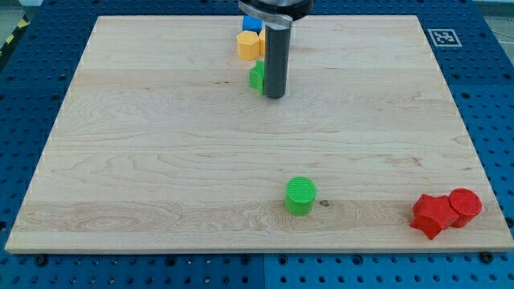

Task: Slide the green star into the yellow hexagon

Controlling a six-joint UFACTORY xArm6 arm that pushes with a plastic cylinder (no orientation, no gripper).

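The green star (256, 77) lies near the view's top centre, partly hidden behind my rod. The yellow hexagon (249, 46) sits just above it, with a small gap between them. My tip (275, 96) rests on the board right beside the green star, on its right and slightly lower side, touching or nearly touching it. A blue block (251, 25) sits behind the yellow hexagon, partly hidden by the arm.
A green cylinder (300, 195) stands at the lower centre. A red star-like block (433, 214) and a red cylinder (465, 204) sit together at the lower right corner. The wooden board (144, 160) ends in blue perforated table on all sides.
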